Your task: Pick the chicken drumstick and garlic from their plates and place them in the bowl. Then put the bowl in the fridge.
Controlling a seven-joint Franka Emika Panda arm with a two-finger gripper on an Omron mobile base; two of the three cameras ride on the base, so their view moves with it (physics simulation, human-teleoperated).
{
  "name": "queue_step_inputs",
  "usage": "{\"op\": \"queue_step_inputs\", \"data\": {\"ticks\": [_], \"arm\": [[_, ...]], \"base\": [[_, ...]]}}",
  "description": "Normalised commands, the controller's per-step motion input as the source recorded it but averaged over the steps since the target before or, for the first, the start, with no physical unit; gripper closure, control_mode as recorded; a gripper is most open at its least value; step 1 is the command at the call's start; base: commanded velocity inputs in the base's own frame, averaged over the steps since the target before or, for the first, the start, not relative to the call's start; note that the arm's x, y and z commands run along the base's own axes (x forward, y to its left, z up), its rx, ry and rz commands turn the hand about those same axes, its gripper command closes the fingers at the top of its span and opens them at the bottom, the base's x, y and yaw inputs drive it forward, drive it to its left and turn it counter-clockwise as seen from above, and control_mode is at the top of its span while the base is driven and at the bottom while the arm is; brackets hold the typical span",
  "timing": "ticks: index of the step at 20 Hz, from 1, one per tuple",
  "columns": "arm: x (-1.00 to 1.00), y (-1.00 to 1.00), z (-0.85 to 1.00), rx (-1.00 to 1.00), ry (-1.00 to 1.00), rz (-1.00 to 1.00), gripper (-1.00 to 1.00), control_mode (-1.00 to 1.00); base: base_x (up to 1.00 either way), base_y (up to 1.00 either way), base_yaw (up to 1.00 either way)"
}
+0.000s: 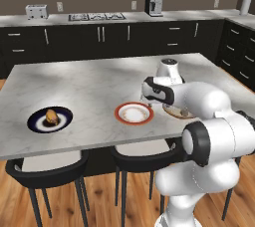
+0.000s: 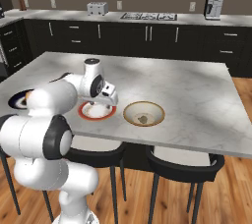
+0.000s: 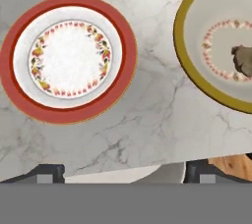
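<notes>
The chicken drumstick (image 1: pixel 50 116) lies on the navy plate (image 1: pixel 37 124) at the island's left front. The white plate with the orange-red rim (image 3: pixel 69 58) is bare. To its right stands the beige bowl (image 3: pixel 186 56) with the greyish garlic (image 3: pixel 242 60) inside it. My gripper (image 3: pixel 124 174) hangs open and empty above the marble between that plate and the bowl, near the island's front edge. In the right base view the gripper (image 2: pixel 106 104) is over the red-rimmed plate (image 2: pixel 96 111), left of the bowl (image 2: pixel 143 113). The fridge is out of view.
Black bar stools (image 1: pixel 47 169) stand under the island's front edge (image 1: pixel 74 146). On the back counter sit a toaster (image 1: pixel 36 11), a cooktop (image 1: pixel 96 16), a coffee machine (image 1: pixel 154 3) and a paper roll (image 1: pixel 245 5). Dark cabinets line the walls.
</notes>
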Motion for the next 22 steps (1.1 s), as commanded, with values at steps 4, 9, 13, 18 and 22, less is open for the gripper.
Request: {"op": "queue_step_inputs", "data": {"ticks": [4, 9, 13, 18, 22], "arm": [[0.00, 0.63, 0.14, 0.01, 0.06, 0.12, -1.00, -1.00], [0.00, 0.69, 0.06, 0.00, 0.04, 0.16, -1.00, -1.00], [0.00, 0.77, 0.00, 0.00, 0.00, 0.21, -1.00, -1.00], [0.00, 0.81, 0.00, 0.00, 0.00, 0.14, -1.00, -1.00], [0.00, 0.85, -0.02, 0.00, -0.03, 0.01, -1.00, -1.00]], "base": [[0.00, 0.00, 0.00], [0.00, 0.00, 0.00], [0.00, 0.00, 0.00], [0.00, 0.00, 0.00], [0.00, 0.00, 0.00]]}}
